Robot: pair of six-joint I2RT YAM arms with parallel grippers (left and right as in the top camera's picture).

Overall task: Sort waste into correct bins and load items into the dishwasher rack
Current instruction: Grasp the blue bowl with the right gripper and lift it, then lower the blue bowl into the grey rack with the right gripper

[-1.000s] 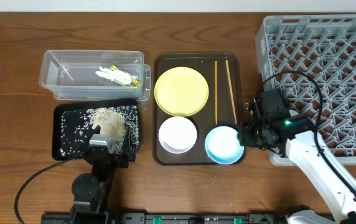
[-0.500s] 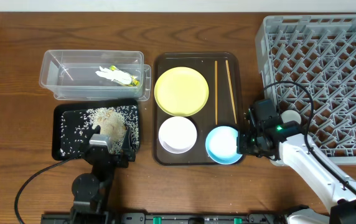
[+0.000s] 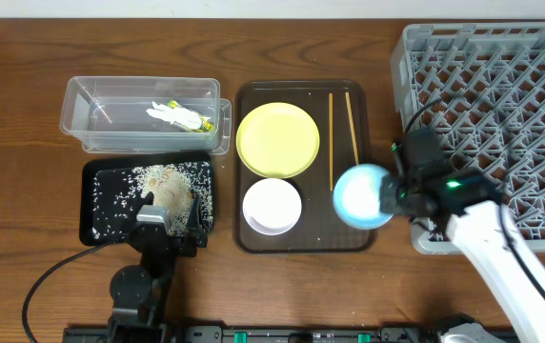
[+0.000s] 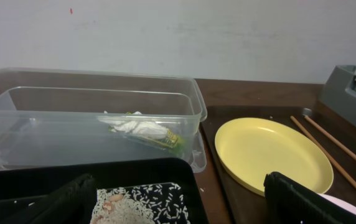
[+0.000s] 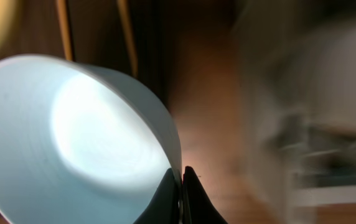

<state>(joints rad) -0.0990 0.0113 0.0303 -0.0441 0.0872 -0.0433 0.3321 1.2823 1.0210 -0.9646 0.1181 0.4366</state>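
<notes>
My right gripper (image 3: pixel 390 195) (image 5: pixel 181 177) is shut on the rim of the light blue bowl (image 3: pixel 363 195) (image 5: pixel 72 143) and holds it tilted above the right edge of the brown tray (image 3: pixel 253 238). The yellow plate (image 3: pixel 278 139) (image 4: pixel 271 152), white bowl (image 3: pixel 272 206) and two chopsticks (image 3: pixel 341 138) (image 4: pixel 327 152) lie on that tray. The grey rack (image 3: pixel 501 95) stands at the right. My left gripper (image 3: pixel 168 224) (image 4: pixel 178 199) is open over the black tray (image 3: pixel 96 205) of rice scraps (image 3: pixel 168 186) (image 4: pixel 134 202). The clear tub (image 3: pixel 82 119) (image 4: pixel 53 106) holds the tissue and wrapper (image 3: pixel 182 116) (image 4: pixel 147 130). The white cup is hidden.
The brown serving tray sits in the middle between the bins at the left and the rack at the right. Bare wooden table (image 3: pixel 25 114) lies left of the bins and along the front edge.
My right gripper has closed on the blue bowl's rim and lifted it off the brown tray, tilting it and moving it toward the rack. The left arm has not moved.
</notes>
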